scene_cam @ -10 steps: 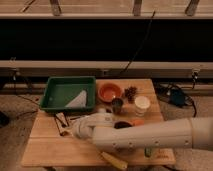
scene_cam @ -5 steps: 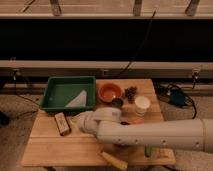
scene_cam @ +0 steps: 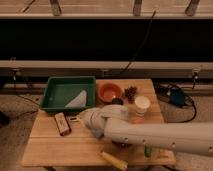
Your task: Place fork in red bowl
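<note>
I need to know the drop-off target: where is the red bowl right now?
In the camera view the red bowl sits at the table's far edge, just right of the green tray and left of the pine cone; the gripper is nearer, below the tray.

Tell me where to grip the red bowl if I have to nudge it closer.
Grip the red bowl by its far rim from straight above: it is shallow and upright, so only the lip fits the jaws. The green tray crowds its left, a dark cluster its right. The gripper, shut, hovers well above the table beside the tray's near corner; it would need opening first.
</note>
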